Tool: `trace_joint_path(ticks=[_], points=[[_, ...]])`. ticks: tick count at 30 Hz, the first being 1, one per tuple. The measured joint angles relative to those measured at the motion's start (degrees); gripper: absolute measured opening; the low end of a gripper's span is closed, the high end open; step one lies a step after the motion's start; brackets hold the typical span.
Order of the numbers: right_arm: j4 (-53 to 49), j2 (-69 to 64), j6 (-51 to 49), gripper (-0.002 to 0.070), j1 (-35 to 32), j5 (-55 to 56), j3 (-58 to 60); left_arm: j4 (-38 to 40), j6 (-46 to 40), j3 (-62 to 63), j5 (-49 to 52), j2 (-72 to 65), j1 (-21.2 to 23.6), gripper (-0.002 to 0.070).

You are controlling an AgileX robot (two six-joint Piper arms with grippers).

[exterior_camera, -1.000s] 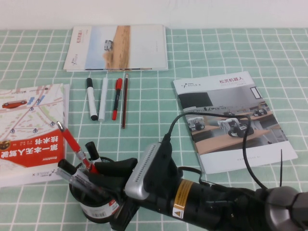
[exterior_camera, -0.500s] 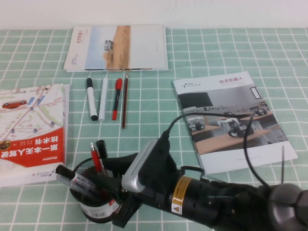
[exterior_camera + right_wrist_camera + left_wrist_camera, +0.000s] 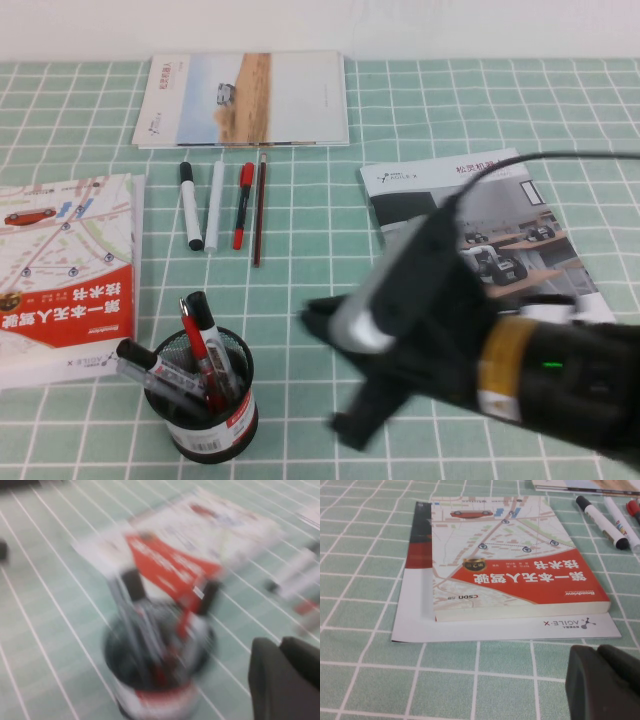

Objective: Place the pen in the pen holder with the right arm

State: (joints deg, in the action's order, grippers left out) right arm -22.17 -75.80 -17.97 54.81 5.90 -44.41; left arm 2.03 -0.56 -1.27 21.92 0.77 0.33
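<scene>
The black mesh pen holder (image 3: 205,415) stands near the front left, with a white and red band at its base. The slim red pen (image 3: 197,345) stands in it, leaning among black-capped markers, and nothing grips it. My right gripper (image 3: 318,318) hovers to the right of the holder, apart from it. In the right wrist view its fingers (image 3: 280,680) lie together with nothing between them, and the holder (image 3: 155,680) shows blurred beyond them. My left gripper (image 3: 598,652) shows only in the left wrist view, shut, low over the cloth by a red and white book.
A red and white book (image 3: 60,270) lies on a white sheet at the left. A brochure (image 3: 505,210) lies partly under my right arm, and a booklet (image 3: 250,98) is at the back. Two markers (image 3: 190,205), a red-capped pen (image 3: 241,205) and a pencil (image 3: 259,210) lie in a row.
The red pen has dropped into the holder and been let go. My right arm has swung away to the right, and its gripper has closed with nothing in it.
</scene>
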Motion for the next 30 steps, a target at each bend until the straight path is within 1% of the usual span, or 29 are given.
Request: trace_joint_path(ticks=[4,8,14,23,25,28,30], points=[[-1.6,8.3,0.1,-0.0014,0.0,-12.9,1.7,0.0,0.0,0.0,0.0,0.0,0.0,-0.0004],[-0.9,14.6,0.1,-0.0017,0.0,-18.4,5.2,0.0,0.0,0.0,0.0,0.0,0.0,-0.0004],[1.3,21.6,-0.1,-0.0018,0.0,-21.8,9.5,0.0,0.0,0.0,0.0,0.0,0.0,-0.0004],[1.4,22.0,-0.5,-0.0019,0.0,-24.0,10.9,0.0,0.0,0.0,0.0,0.0,0.0,-0.0004],[1.2,21.8,-2.7,-0.0019,0.0,-24.0,12.3,0.0,0.0,0.0,0.0,0.0,0.0,-0.0004],[0.3,22.5,-6.6,-0.0019,-2.7,-23.2,14.9,0.0,0.0,0.0,0.0,0.0,0.0,-0.0004],[-0.2,24.7,-7.8,-0.0019,-7.7,-20.8,17.9,0.0,0.0,0.0,0.0,0.0,0.0,-0.0004]])
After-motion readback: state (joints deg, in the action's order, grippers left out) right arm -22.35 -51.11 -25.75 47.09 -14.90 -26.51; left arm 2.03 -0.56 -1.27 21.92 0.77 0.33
